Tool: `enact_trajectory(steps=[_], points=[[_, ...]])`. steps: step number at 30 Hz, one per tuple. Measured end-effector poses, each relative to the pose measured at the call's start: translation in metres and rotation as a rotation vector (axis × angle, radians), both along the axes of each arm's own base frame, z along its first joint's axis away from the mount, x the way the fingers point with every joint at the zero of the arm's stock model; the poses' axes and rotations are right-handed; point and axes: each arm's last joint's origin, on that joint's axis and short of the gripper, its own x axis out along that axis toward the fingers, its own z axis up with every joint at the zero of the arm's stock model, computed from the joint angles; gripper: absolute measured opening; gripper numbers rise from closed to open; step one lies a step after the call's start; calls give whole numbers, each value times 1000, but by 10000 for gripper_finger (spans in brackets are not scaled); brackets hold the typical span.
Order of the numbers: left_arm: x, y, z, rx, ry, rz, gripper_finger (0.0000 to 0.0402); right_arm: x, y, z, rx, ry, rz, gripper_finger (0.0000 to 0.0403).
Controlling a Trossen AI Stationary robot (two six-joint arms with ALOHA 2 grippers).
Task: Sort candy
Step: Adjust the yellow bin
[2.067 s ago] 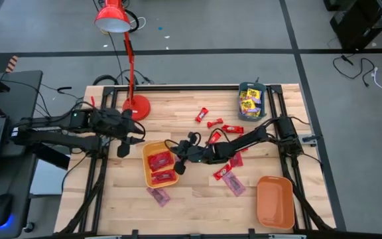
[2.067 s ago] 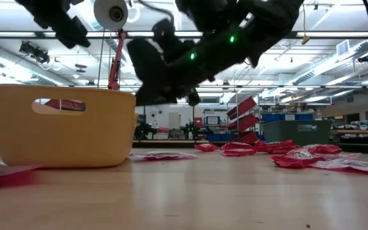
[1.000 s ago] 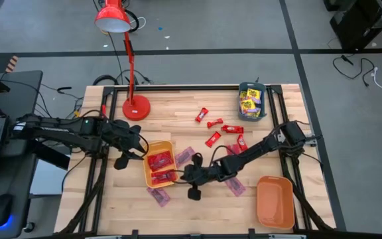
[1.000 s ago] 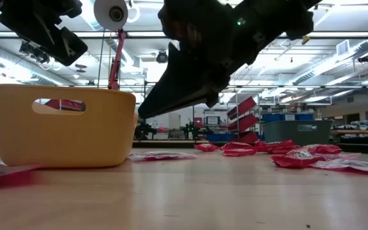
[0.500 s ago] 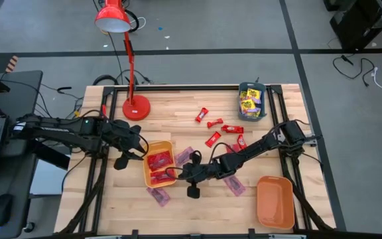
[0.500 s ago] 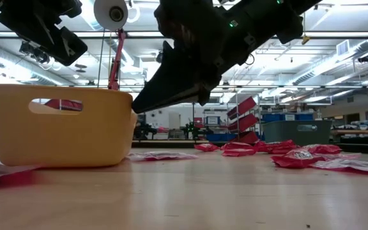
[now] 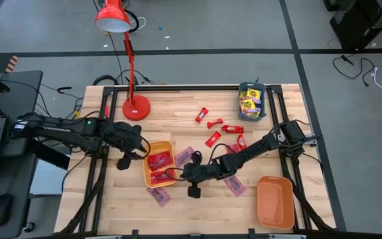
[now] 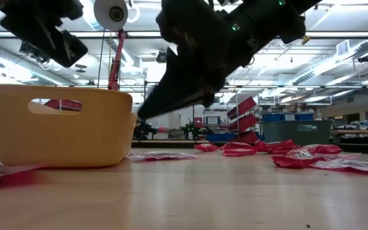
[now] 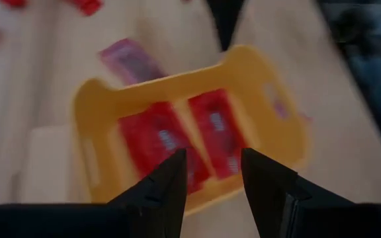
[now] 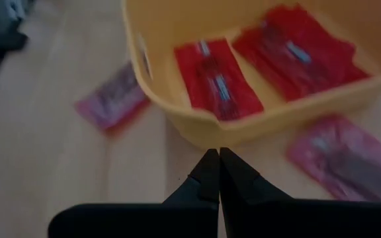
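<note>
Right gripper [image 7: 178, 174]: jaws pressed fully together, holding nothing; tip just beside the long wall of the yellow tray [image 7: 145, 161] on the side facing the desk's middle, above the desk surface. Its arm stretches across from the desk's right edge.

Left gripper [image 7: 132, 151]: jaws parted a moderate way, nothing between them; it hovers beside the yellow tray on the tray's left, looking down into it. Its arm reaches in from the desk's left edge.

Yellow tray, contents: three red candies [image 7: 158, 160], two overlapping and one beside them, seen clearly in both wrist views [image 10: 217, 77].

Pinkish-purple packets: one [image 7: 184, 155] on the desk just right of the tray; one [image 7: 158, 195] just beside the tray's near corner; another [image 7: 233, 184] farther right, beside the right arm.

Loose red candies [image 7: 201, 115]: scattered on the desk's far half, between the tray and the teal tray; in the low view they show as a red heap [image 8: 299, 155] at the right.

Teal tray [image 7: 243, 87]: far right corner of the desk, holding yellow packets [image 7: 251, 103].

Orange tray [image 7: 274, 202]: near right corner.

Red lamp [image 7: 113, 17]: base on the desk's far left part, head leaning beyond the far edge.

Desk [image 7: 178, 212]: pale wood.
</note>
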Motion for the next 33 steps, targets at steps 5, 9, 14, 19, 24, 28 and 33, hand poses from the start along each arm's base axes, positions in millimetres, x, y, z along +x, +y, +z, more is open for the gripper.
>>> enact_trajectory(steps=[5,9,14,19,24,28,33], points=[[12,1,-12,14,92,93,135,-10,2,-8,-46,99,-79,0],[19,2,-24,42,197,183,116,-20,1,-7,-80,171,-156,0],[22,3,-40,70,343,252,77,-27,2,0,-108,184,-197,0],[26,4,-45,89,374,261,39,-27,3,4,-111,167,-200,0],[25,5,-47,134,388,288,21,-27,3,4,-108,167,-204,0],[23,6,-47,153,406,296,19,-27,3,4,-108,166,-204,0],[22,7,-47,174,408,311,19,-27,3,4,-107,166,-204,0]])
